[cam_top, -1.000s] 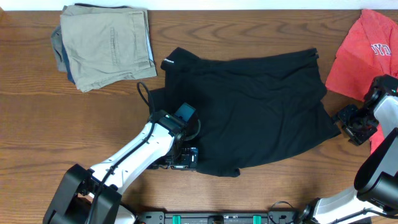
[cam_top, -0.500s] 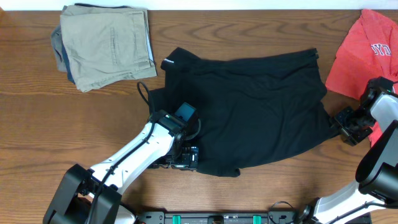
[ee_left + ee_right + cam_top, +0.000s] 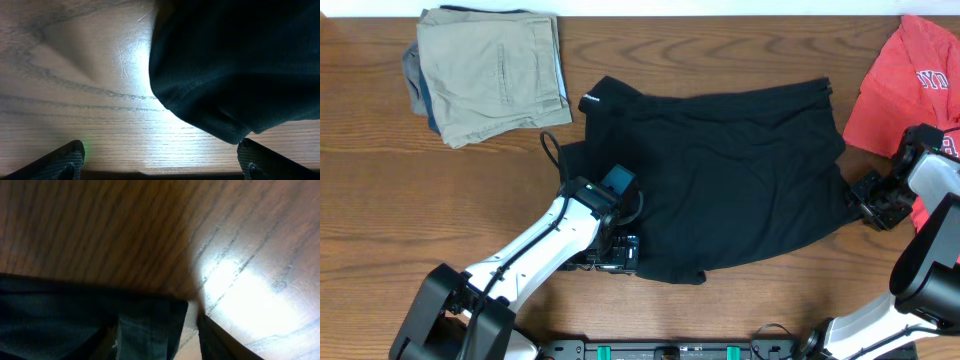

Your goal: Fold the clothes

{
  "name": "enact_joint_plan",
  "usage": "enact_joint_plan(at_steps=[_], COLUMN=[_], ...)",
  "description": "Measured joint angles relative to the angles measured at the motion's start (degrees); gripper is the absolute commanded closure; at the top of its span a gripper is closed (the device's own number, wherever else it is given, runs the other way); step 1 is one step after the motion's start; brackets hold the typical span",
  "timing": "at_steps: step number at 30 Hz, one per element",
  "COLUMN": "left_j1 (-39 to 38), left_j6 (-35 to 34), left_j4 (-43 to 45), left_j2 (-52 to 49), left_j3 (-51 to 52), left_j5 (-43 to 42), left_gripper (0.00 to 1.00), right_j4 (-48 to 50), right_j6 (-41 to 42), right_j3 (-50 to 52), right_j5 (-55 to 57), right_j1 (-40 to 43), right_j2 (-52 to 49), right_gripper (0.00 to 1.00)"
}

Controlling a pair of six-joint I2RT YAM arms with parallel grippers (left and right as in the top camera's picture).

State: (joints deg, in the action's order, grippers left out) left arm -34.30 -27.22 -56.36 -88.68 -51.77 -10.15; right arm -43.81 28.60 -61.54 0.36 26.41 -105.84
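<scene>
The black garment (image 3: 720, 180) lies spread out at the middle of the table (image 3: 380, 200), so the step in hand looks like taking two points of its edge for a first fold. Both holds should be sure before either arm lifts, or the soft cloth will likely drag askew.

The left gripper (image 3: 160, 159) sits at the garment's 7 o'clock corner with its jaws wide apart. The rounded corner lies just short of its fingers, unheld, so it should reach deeper before pinching. The right gripper (image 3: 872, 198), at the garment's 3 o'clock edge, has the hem between its half-parted fingers; whether it has bitten I cannot tell.

The garment is matt black and roughly four-sided, rumpled along its lower edge, with a small white logo (image 3: 588, 100) at its 10 o'clock corner. A red tee (image 3: 900, 90) lies at the table's 2 o'clock, and a folded khaki pile (image 3: 490, 75) at 10 o'clock.
</scene>
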Motion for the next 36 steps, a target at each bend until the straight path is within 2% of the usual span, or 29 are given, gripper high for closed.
enact_joint_plan(at_steps=[7,9,12,13,19,23,26,32,36], left_j1=[0.00,0.00,0.00,0.00,-0.07,-1.99,-4.90,-11.02,-11.34], left_j6=[0.00,-0.02,-0.26,-0.22,-0.02,-0.02,-0.42,-5.07,-7.82], left_j4=[-0.15,-0.15,-0.44,-0.70,-3.17,-3.13,-2.29,1.09,1.33], left_j2=[0.00,0.00,0.04,0.09,1.38,1.49,1.49,1.49,1.46], left_j3=[0.00,0.00,0.00,0.00,0.00,0.00,0.00,0.02,1.03], left_j5=[-1.16,-2.49,-4.68,-5.11,-6.56,-6.71,-6.73,-5.88,-3.02], left_gripper=[0.00,0.06,0.19,0.24,0.25,0.24,0.18,0.13,0.12], right_j4=[1.62,1.68,1.73,1.62,-5.79,-13.99,-18.36,-20.26,-20.00], right_j6=[-0.13,-0.13,-0.07,0.07,0.92,0.96,0.98,0.98,0.98], right_j3=[1.33,1.33,1.31,1.22,-1.95,-10.10,-17.38,-22.16,-22.16], right_j5=[0.24,0.22,-0.13,-0.39,-0.61,-0.70,-0.85,-0.98,-1.27], right_j1=[-0.02,0.00,0.04,0.04,1.40,1.81,1.77,1.77,2.10], right_j2=[0.98,0.98,0.98,0.98,-0.42,-1.29,-1.29,-1.29,-1.29], right_gripper=[0.72,0.78,0.96,0.99,0.99,0.99,0.99,0.99,0.99])
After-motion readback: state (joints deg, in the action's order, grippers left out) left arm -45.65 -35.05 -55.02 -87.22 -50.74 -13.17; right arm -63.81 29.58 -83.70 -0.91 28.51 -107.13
